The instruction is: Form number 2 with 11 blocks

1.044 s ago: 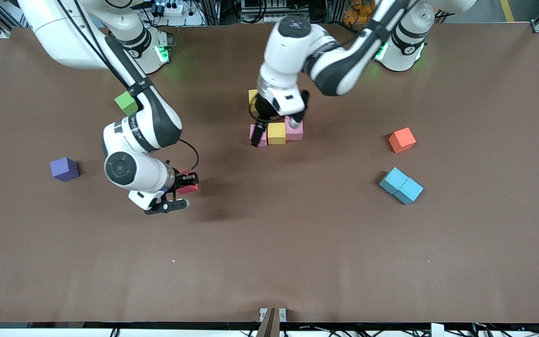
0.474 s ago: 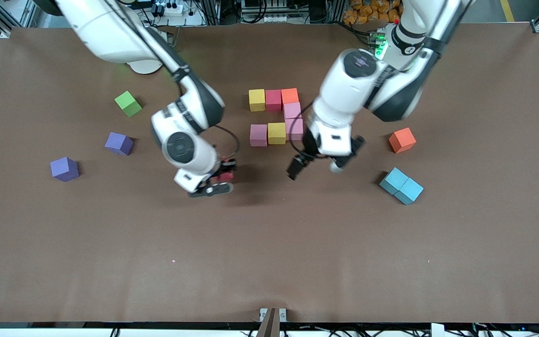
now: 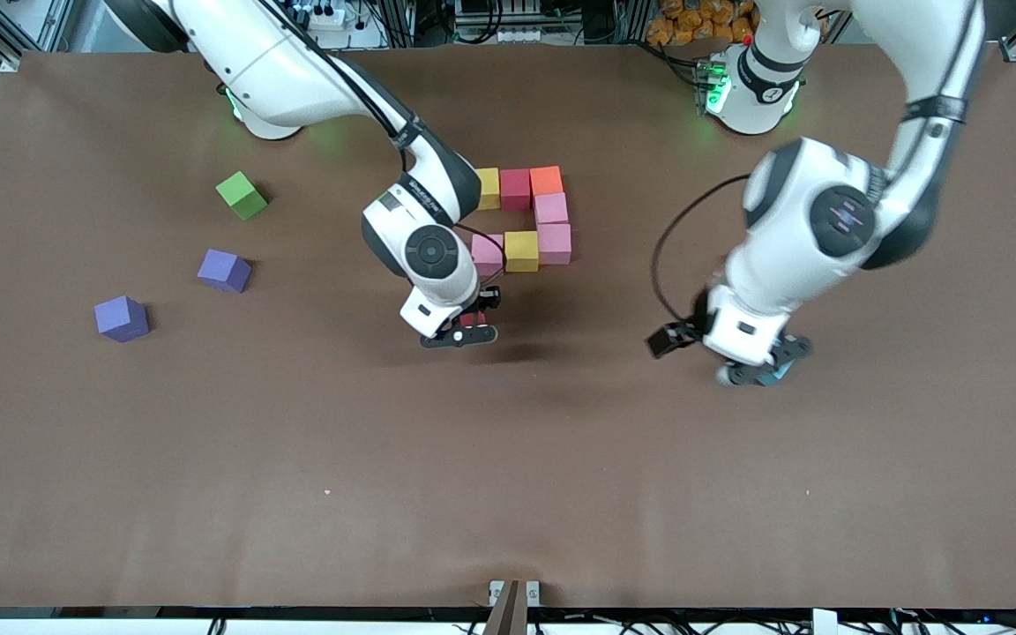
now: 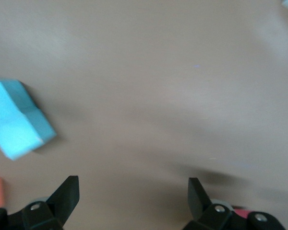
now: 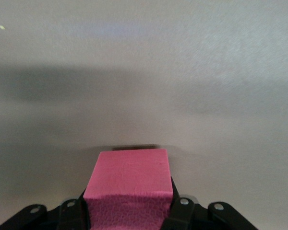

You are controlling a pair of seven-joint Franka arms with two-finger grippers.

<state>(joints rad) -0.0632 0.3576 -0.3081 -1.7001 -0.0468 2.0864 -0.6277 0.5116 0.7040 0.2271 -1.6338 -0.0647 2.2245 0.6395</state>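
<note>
Farthest from the number 2 (image 3: pixel 526 220), toward the right arm's end of the table (image 3: pixel 508 494), lie two purple cubes (image 3: pixel 122 317) (image 3: pixel 225 270) and a green cube (image 3: pixel 242 195), all loose. The number 2 stands at seven touching blocks: a top row of yellow, red and orange, one pink below the orange, then a row of pink, yellow and pink. By judgement, three of five rows are finished and four blocks remain. The right gripper (image 3: pixel 466 328), over the table just beside the digit's last finished row, is clamped on a red block (image 5: pixel 129 182) with a grainy, foam-like face. The left gripper (image 4: pixel 132 187), well apart from the digit toward the left arm's end, hangs with jaws fully spread and empty near two touching light blue blocks (image 4: pixel 17 122). All cubes are matte, square-edged and equal in size.
</note>
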